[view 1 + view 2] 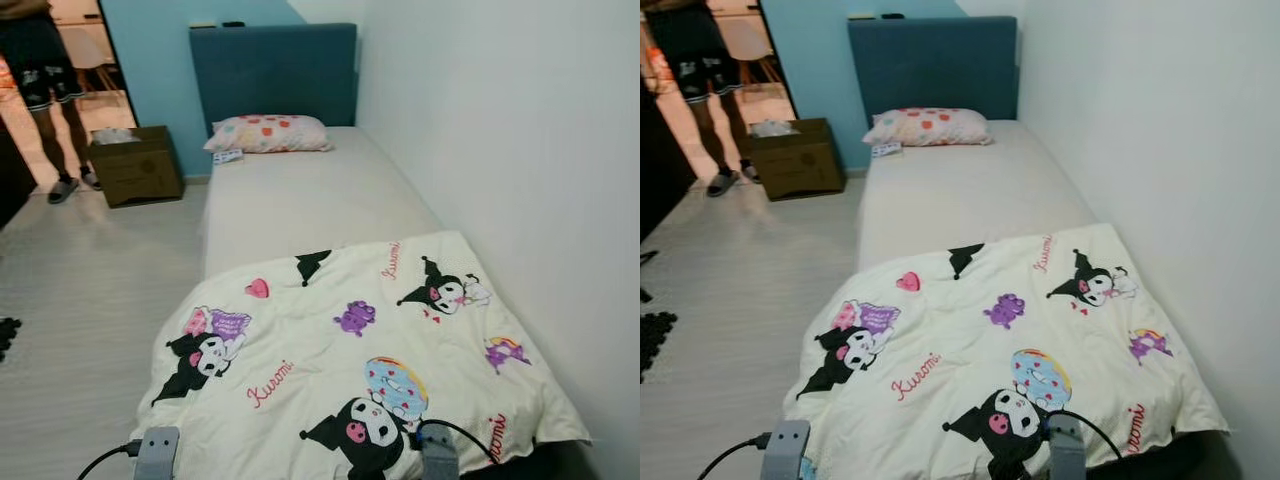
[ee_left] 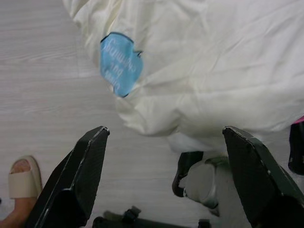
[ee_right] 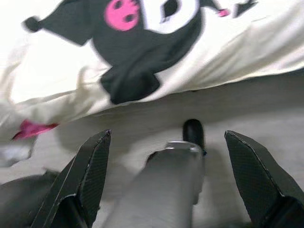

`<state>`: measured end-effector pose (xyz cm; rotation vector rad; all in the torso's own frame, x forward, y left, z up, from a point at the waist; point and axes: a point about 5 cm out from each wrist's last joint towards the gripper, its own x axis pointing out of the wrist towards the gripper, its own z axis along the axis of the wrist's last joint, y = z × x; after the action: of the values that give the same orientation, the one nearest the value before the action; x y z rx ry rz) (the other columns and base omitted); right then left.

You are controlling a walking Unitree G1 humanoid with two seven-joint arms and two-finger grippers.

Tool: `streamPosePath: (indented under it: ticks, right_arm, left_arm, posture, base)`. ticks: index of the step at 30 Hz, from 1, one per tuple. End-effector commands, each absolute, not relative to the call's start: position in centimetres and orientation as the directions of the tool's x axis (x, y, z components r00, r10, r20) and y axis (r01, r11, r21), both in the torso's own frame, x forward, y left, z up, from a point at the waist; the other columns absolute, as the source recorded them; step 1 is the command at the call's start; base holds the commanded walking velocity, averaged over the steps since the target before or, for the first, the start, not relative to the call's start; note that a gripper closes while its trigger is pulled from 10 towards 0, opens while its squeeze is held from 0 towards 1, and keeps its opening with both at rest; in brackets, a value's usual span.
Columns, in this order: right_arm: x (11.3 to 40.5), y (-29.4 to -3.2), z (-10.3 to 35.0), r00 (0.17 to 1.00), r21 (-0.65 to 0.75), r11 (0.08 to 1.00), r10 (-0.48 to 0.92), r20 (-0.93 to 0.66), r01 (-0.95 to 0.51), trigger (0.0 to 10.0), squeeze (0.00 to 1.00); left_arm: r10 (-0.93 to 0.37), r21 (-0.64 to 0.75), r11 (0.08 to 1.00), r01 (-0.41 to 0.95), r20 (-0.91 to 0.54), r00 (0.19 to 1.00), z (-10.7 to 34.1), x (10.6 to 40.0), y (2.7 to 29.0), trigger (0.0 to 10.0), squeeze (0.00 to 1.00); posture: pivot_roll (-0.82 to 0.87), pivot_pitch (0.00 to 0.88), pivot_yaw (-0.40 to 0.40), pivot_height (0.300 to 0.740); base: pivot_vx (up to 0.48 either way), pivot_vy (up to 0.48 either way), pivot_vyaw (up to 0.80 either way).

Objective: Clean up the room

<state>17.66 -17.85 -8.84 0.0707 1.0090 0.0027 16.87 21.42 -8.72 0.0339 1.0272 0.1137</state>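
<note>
- The blanket (image 1: 360,360), cream with cartoon prints, lies spread over the near half of the bed (image 1: 310,195), its near-left corner sagging off the edge toward the floor (image 1: 90,290). The far half of the mattress is bare up to the pillow (image 1: 268,133) by the blue headboard (image 1: 275,70).
- The left pincer (image 2: 164,175) hangs released, fingers wide apart, just below the drooping near-left corner, with the blue heart print above it. The right pincer (image 3: 166,175) is likewise released, under the near edge where a black character print hangs over.
- The step in hand looks like making the bed, so each pincer should probably close on a full fold of cloth at its own corner, not a thin hem that could slip.
- Lift both corners evenly, then carry them toward the far end so the cover slides flat rather than bunching.
- Keep the right side parallel to the wall (image 1: 520,150), or the cover may skew.
- Watch the small card-like item (image 1: 228,156) beside the pillow; it could be buried.
- A person (image 1: 45,80) stands far left by a cardboard box (image 1: 135,165), well apart from the bed.
</note>
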Motion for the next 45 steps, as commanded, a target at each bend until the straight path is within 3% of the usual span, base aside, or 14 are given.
streamPosePath:
  ticks: [1,14,18,22,33,45]
  right_arm:
    - [17.3,-17.8,-9.0,0.515,0.061,0.998,0.043,-0.856,0.017,10.0,0.00]
    - [16.0,-17.9,-9.5,0.474,0.025,0.997,0.057,-0.879,-0.072,10.0,0.00]
    - [16.1,-17.7,-9.5,0.475,0.032,0.994,0.077,-0.876,-0.103,10.0,0.00]
    - [16.2,-17.6,-9.5,0.475,0.030,0.991,0.088,-0.876,-0.128,10.0,0.00]
    - [15.7,-17.5,-9.6,0.462,0.041,0.987,0.110,-0.880,-0.157,10.0,0.00]
    - [15.1,-18.1,-9.9,0.425,-0.013,0.983,0.068,-0.902,-0.184,10.0,0.00]
  left_arm:
    - [0.091,0.068,0.996,-0.063,-0.860,0.502,-8.9,16.7,20.8,10.0,0.00]
    - [0.050,0.033,0.998,-0.044,-0.873,0.485,-9.3,16.1,20.0,10.0,0.00]
    - [0.043,0.043,0.999,-0.011,-0.876,0.480,-9.3,16.1,19.9,10.0,0.00]
    - [0.048,0.043,0.999,-0.023,-0.873,0.485,-9.3,16.3,19.9,10.0,0.00]
    - [0.037,0.013,0.999,-0.052,-0.871,0.491,-9.2,16.4,19.7,10.0,0.00]
    - [0.026,0.018,1.000,-0.021,-0.878,0.478,-9.5,15.9,19.5,10.0,0.00]
  posture:
    - [0.04,0.000,-0.035,0.732]
    - [0.03,0.000,-0.048,0.740]
    - [0.03,0.000,-0.049,0.740]
    - [0.03,0.000,-0.048,0.740]
    - [0.03,0.000,-0.051,0.740]
    - [0.03,0.000,-0.061,0.740]
  base:
    - [0.000,0.000,0.00]
    - [0.000,0.000,0.00]
    - [0.000,-0.446,0.00]
    - [0.000,-0.469,0.78]
    - [0.000,0.000,0.78]
    - [0.000,-0.466,0.65]
